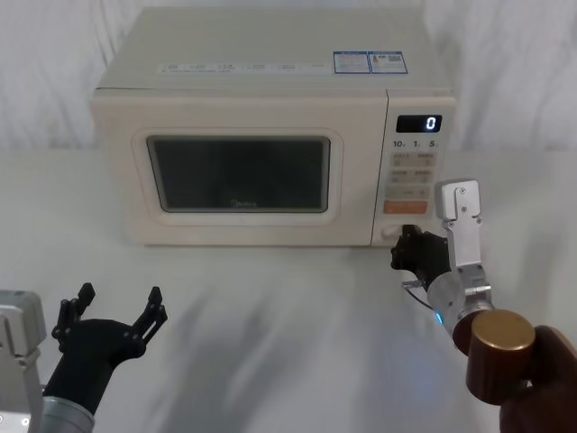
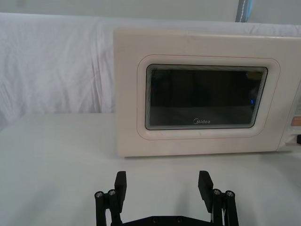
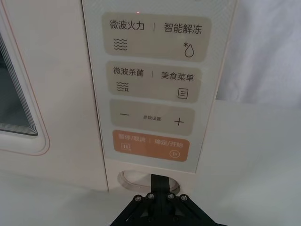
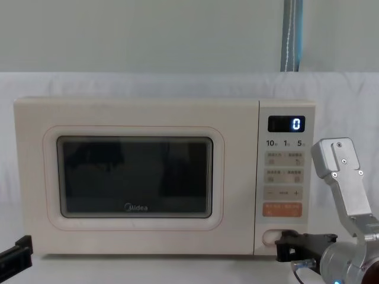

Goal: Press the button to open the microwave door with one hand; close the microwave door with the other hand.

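While door [image 1: 243,171] shut, right hand [image 1: 407,244] against button [image 3: 134,178].

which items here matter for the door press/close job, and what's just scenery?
In the job:
- button, right hand closed, tip at it
- microwave door, closed
- left hand, open, waiting low in front of the door

Just there:
- orange key
- beige keys
- display reading 0
- white table
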